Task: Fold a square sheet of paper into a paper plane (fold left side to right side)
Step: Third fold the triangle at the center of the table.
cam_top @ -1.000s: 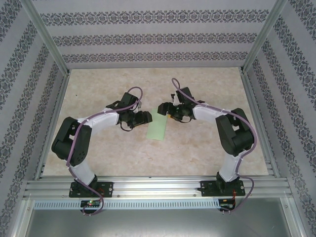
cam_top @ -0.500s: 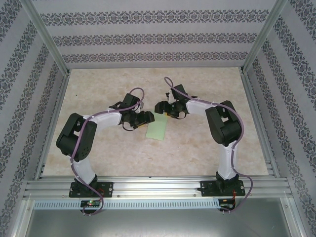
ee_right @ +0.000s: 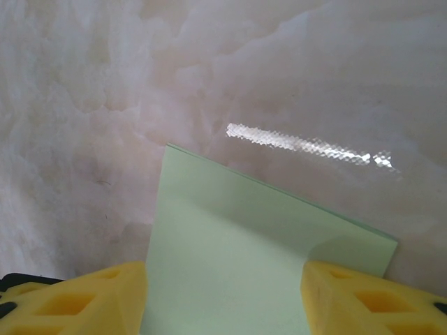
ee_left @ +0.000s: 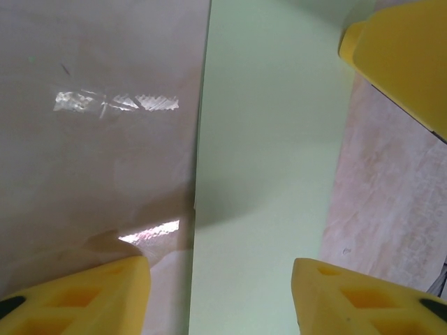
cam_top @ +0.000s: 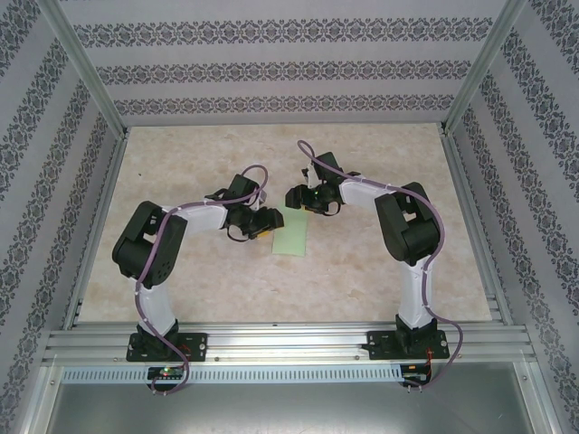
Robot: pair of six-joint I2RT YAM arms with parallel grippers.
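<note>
The sheet of paper (cam_top: 291, 233) lies flat on the table as a narrow pale green rectangle, folded in half. My left gripper (cam_top: 261, 222) hovers low at its left edge, open. In the left wrist view the paper (ee_left: 272, 153) runs up between and past the yellow fingertips of the left gripper (ee_left: 216, 293). My right gripper (cam_top: 303, 197) is at the sheet's far end, open. In the right wrist view the paper (ee_right: 258, 237) lies under the spread jaws of the right gripper (ee_right: 223, 293). A right gripper finger (ee_left: 401, 56) shows at the sheet's far corner.
The marble-patterned table (cam_top: 380, 271) is boxed in by patterned walls (cam_top: 271, 63) at the back and both sides. An aluminium rail (cam_top: 289, 344) with both arm bases runs along the near edge.
Both grippers' jaws have narrowed somewhat. The right arm has reached further in, shifting its gripper slightly left and away over the sheet's far end. The left elbow has swung right. The paper's near end has shifted slightly right.
</note>
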